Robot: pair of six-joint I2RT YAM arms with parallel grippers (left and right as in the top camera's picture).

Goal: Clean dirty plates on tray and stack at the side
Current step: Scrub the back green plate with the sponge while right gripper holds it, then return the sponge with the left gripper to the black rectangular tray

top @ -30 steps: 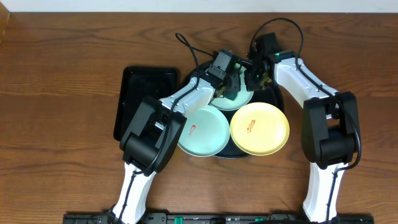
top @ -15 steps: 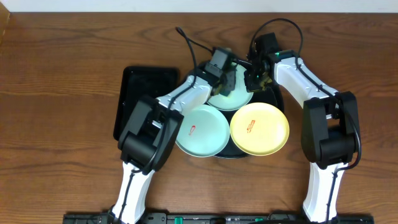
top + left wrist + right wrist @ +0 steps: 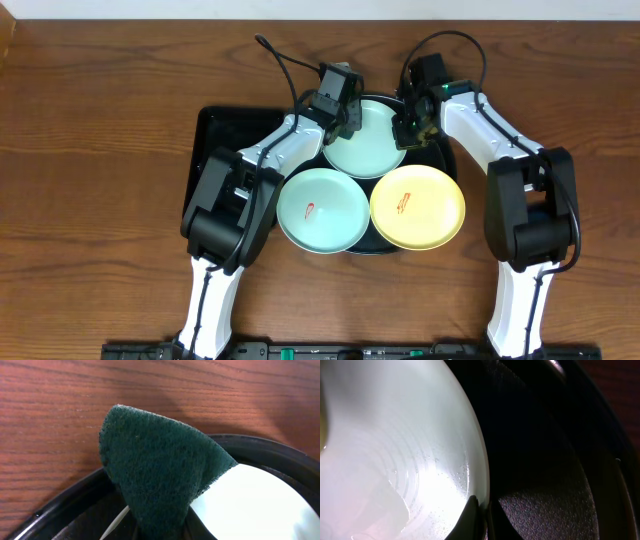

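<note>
Now the left end effector (image 3: 338, 92), clamping a green pad (image 3: 160, 475), is withdrawing off the rear plate (image 3: 365, 147), leaving it wiped on the tray (image 3: 448, 158) while the closed right end effector (image 3: 411, 125) is pinching its rim.

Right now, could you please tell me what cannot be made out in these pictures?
- Left pincer: left wrist view, the green scouring pad it holds hides its fingers.
- Right pincer: right wrist view, the bottom edge cuts off all but fingertips pinching the far mint plate at its rim.
- Round black tray: overhead, plates cover most of it.
- Rectangular tray: overhead, the left arm crosses it.
</note>
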